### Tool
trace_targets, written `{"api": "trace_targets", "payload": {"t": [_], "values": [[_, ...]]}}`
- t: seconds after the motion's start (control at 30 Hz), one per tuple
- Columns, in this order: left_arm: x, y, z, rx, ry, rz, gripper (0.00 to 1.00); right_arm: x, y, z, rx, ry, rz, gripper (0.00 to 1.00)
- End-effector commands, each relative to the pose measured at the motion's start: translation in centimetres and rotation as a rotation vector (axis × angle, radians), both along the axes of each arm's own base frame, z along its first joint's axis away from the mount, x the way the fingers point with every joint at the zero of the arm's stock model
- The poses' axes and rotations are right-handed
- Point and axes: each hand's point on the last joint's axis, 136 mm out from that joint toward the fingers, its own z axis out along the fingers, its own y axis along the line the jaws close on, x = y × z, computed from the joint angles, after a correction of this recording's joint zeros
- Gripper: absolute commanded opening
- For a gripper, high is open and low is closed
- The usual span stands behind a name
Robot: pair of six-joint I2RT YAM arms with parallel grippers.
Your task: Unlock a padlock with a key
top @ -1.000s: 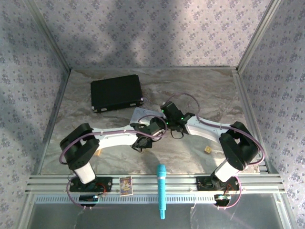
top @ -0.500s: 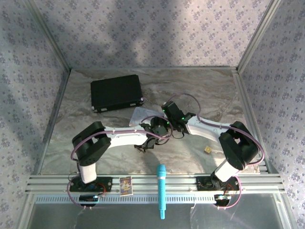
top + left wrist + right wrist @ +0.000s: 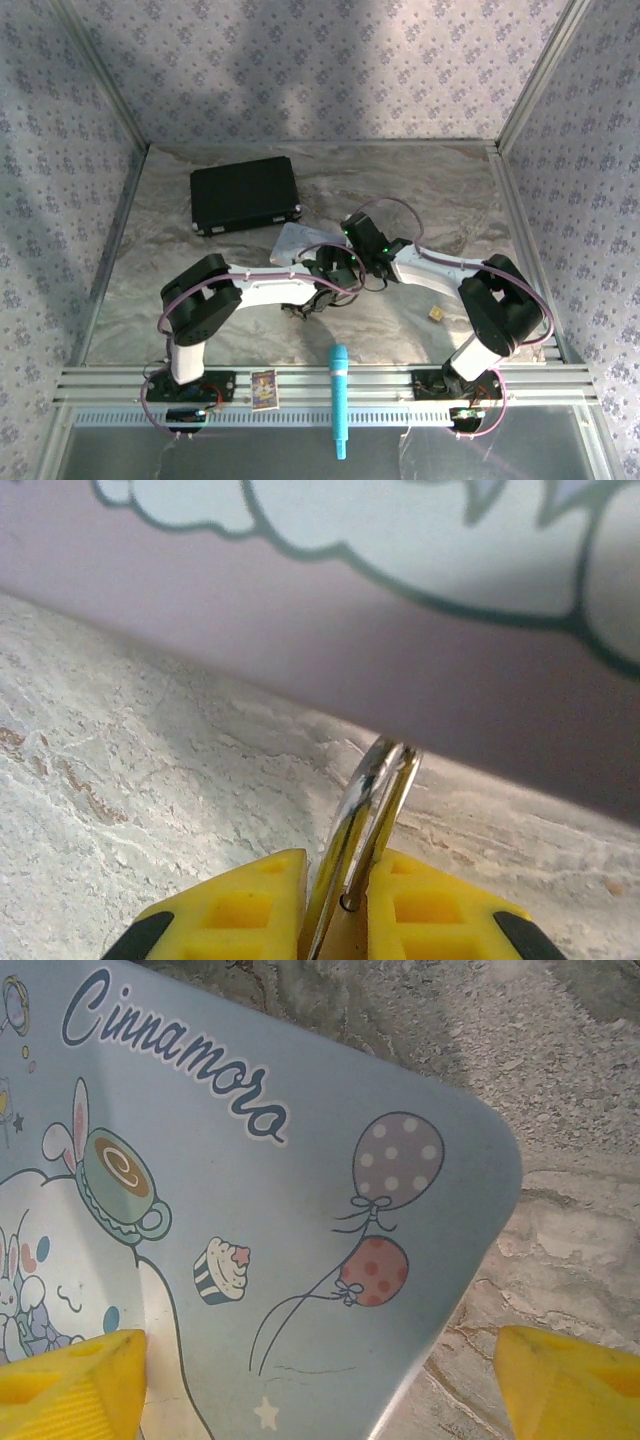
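Observation:
My left gripper (image 3: 335, 865) is shut on the padlock (image 3: 372, 790). Its silvery shackle sticks out between the yellow fingers (image 3: 250, 900), and a bit of brass body shows low in the gap. The shackle's tip reaches the side wall of the pastel tin (image 3: 420, 670). In the top view, the left gripper (image 3: 326, 278) sits at the tin's near edge. My right gripper (image 3: 320, 1390) stands open above the tin's printed lid (image 3: 250, 1200), fingers wide apart, nothing between them. In the top view, the right gripper (image 3: 362, 242) is at the tin's right end. The key is out of view.
A black case (image 3: 245, 193) lies at the back left. A small tan cube (image 3: 436, 314) sits on the marble table (image 3: 420, 190) near the right arm. A teal stick-shaped object (image 3: 339, 395) and a small card (image 3: 263, 388) rest on the front rail.
The left arm's elbow has swung right, and its gripper has shifted a little right toward the tin. The right arm has barely moved.

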Motion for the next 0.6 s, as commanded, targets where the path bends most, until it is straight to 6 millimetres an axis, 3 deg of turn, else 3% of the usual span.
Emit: {"api": "trace_targets", "payload": {"t": [0.0, 0.07, 0.13, 0.27, 0.4, 0.57], "values": [[-2.6, 1.4, -2.2, 0.211, 0.119, -0.152, 0.07, -1.9, -2.4, -5.0, -0.138, 0.113, -0.041, 0.89], [-2.6, 1.4, -2.2, 0.218, 0.101, -0.139, 0.08, -1.8, -2.2, -5.0, -0.132, 0.114, -0.044, 0.89], [-2.9, 0.8, -2.5, 0.153, 0.107, -0.144, 0.16, -1.6, -2.1, -5.0, -0.127, 0.116, -0.042, 0.89], [-3.3, -0.8, -1.8, 0.089, 0.089, -0.171, 0.18, -1.3, -2.0, -5.3, -0.123, 0.122, -0.047, 0.89], [-4.3, -2.2, -2.5, 0.064, 0.125, -0.184, 0.21, -1.3, -1.7, -5.7, -0.11, 0.135, -0.047, 0.89], [-4.9, -1.8, -2.6, 0.098, 0.131, -0.179, 0.25, -1.4, -1.6, -6.4, -0.114, 0.148, -0.048, 0.89]]}}
